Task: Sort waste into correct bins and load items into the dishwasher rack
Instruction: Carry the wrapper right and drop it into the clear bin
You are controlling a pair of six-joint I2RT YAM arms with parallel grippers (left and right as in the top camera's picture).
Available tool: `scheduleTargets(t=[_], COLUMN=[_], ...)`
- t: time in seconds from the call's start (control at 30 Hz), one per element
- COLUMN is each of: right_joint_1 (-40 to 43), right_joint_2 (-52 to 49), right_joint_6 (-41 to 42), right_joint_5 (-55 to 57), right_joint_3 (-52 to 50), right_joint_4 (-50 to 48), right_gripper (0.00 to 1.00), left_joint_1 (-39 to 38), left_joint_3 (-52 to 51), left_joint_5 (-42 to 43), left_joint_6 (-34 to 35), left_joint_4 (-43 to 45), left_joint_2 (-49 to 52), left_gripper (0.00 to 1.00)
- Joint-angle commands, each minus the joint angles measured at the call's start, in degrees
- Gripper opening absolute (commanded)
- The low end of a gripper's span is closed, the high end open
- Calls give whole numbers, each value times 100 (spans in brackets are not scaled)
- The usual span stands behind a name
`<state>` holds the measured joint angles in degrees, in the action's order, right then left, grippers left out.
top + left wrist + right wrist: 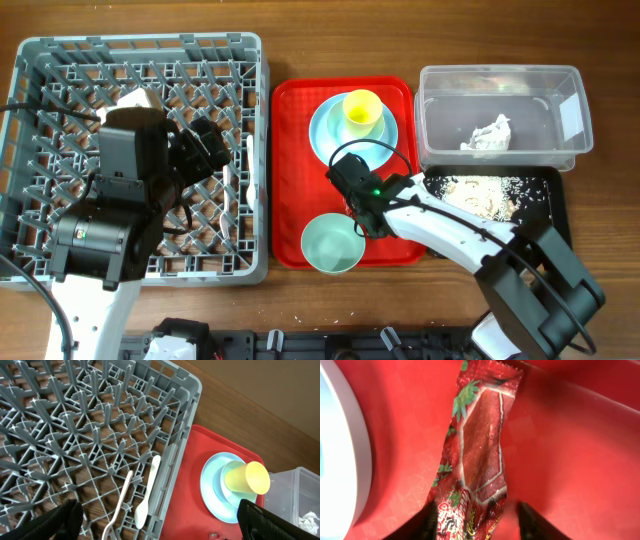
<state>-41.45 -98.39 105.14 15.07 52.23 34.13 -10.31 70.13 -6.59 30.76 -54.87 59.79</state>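
Surface: wooden table (pixel 300 40); dishwasher rack (pixel 60 60) to the left, red tray (pixel 290 180) centre, clear tub (pixel 570 90) and black tray (pixel 555 190) to the right.
Right gripper (pixel 477 510): low over the red tray, my fingers spread either side of the snack wrapper (pixel 480 445); no pinch yet.
Wrapper: lies flat on the tray, so I straddle it from above; pale dish rim (pixel 350 460) just beside.
Left gripper (pixel 157 510): spread wide, empty, above the rack where fork (pixel 120 500) and spoon (pixel 147 490) lie.
Destination (judged): the tub, which holds the napkin (pixel 490 135).

The rack (pixel 140 42) is set left of the serving tray (pixel 290 150), on which the plate (pixel 325 130), cup (pixel 361 108) atop, bowl (pixel 332 245) and wrapper (pixel 477 455) are laid. Rightward, the napkin (pixel 488 134) is held in the tub (pixel 500 75), behind the shallow tray (pixel 557 197).
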Motion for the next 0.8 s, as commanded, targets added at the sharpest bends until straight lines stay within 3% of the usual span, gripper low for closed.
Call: scheduleTargets(t=[0.0, 0.13, 0.43, 0.77], right_joint_1=[9, 9, 61, 245], right_joint_2=[-348, -299, 153, 2494], right_joint_6=[133, -4, -1423, -3672], right_joint_5=[-92, -90, 59, 2131], right_joint_3=[-114, -114, -66, 293], right_joint_4=[0, 0, 70, 66], right_gripper=[37, 6, 4, 4], left_joint_1=[46, 46, 46, 46], left_joint_3=[35, 33, 33, 33], left_joint_5=[-37, -37, -37, -37], left_joint_6=[-9, -9, -7, -9], left_joint_4=[15, 15, 15, 15], left_joint_2=[-11, -11, -11, -11], left_gripper=[100, 100, 100, 100])
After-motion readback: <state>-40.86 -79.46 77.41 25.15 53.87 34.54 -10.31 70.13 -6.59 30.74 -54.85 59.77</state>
